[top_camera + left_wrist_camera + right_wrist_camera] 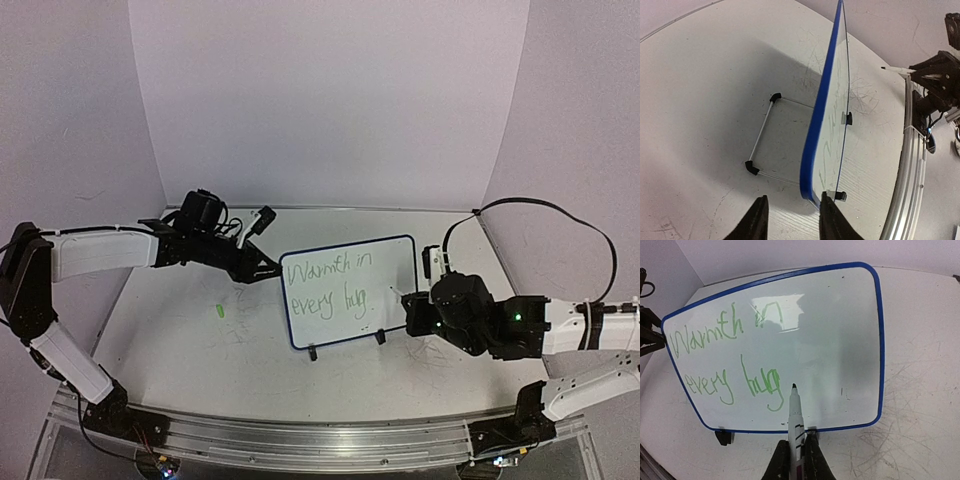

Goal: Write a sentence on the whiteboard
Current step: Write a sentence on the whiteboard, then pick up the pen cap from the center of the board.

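Green sentence [726, 359] on upright whiteboard [840, 340]

Back wall [330, 100] plain, pale lilac. Side walls [70, 110] same tone, closing in left and right. Table [170, 350] white, wood-grained, scuffed with faint grey scribbles [910, 405]. Aluminium rail [320, 440] along near edge. Light soft, even; diffuse shadows on tabletop.

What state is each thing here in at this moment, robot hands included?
whiteboard, propped up on its stand.
sentence, written in green on two lines: "Warmth in every hug".
marker, uncapped, tip close to the board just after "hug"; contact unclear.
right gripper, shut on the marker.
left gripper, open, at the whiteboard's side edge.
small green piece, lying loose on the table.
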